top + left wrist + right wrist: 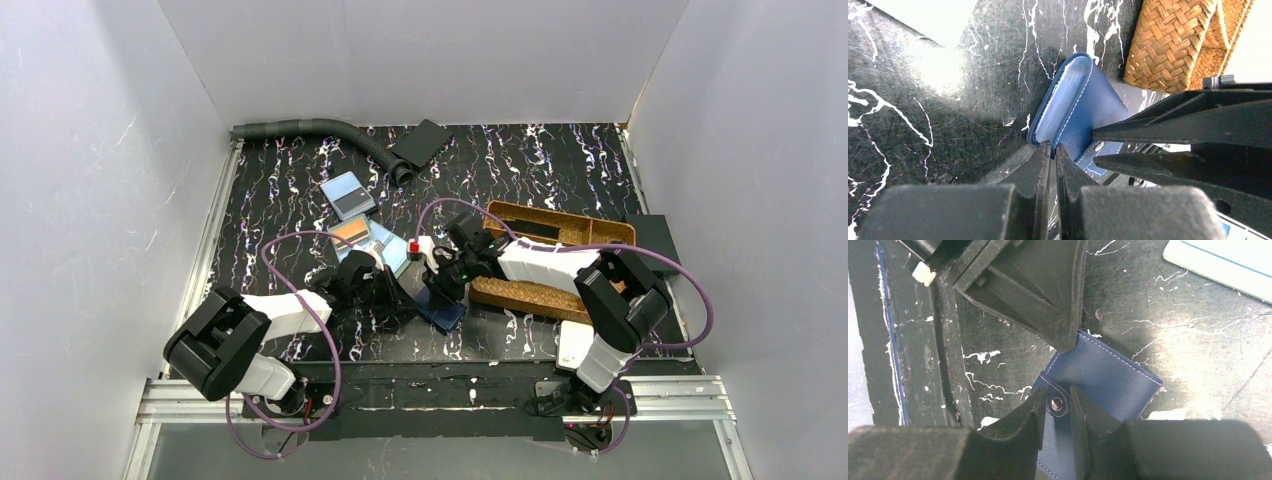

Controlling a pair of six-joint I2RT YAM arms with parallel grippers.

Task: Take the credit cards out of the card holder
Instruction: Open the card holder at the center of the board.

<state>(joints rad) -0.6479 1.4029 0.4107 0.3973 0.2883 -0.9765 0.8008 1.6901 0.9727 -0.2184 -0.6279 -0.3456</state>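
Right jaws are closing on the snap tab (1057,403) of the card holder (1108,377) (white-stitched); left jaws, shut, touch its corner.

Even white light is falling from above in the overhead view, keeping it sharp throughout. In the wrist views, glare is washing out the black marbled table (898,125) up and left of the left gripper (1050,150) and just right of the right gripper (1055,405). Each camera's own near fingers (948,210) are blurring into soft grey masses along the bottom edge.
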